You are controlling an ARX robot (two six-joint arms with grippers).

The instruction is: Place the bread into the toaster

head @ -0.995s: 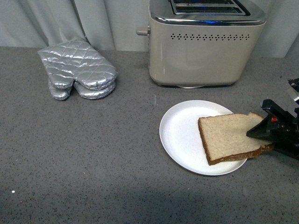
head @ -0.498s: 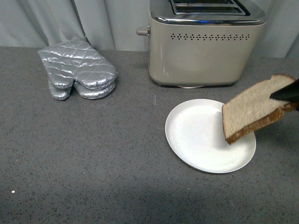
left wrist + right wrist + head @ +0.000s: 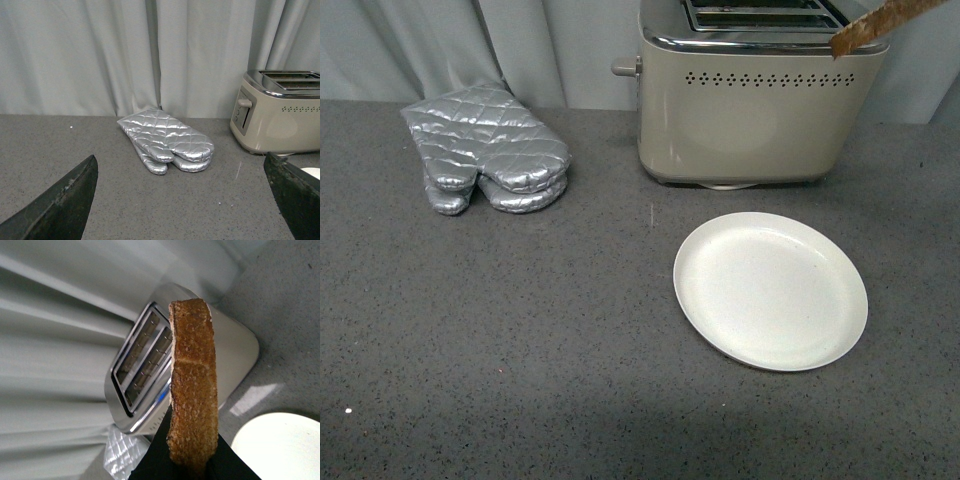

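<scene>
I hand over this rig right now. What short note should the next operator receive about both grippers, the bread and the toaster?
Left gripper: open, empty, well above the counter, facing the oven mitts.
Right gripper: shut on the bread, which is in the air by the right end of the toaster top.
Toaster slots look empty. The plate in front is bare.
Done: bread gripped, up at slot height.
Left: line it over a slot, lower it in, release.
</scene>
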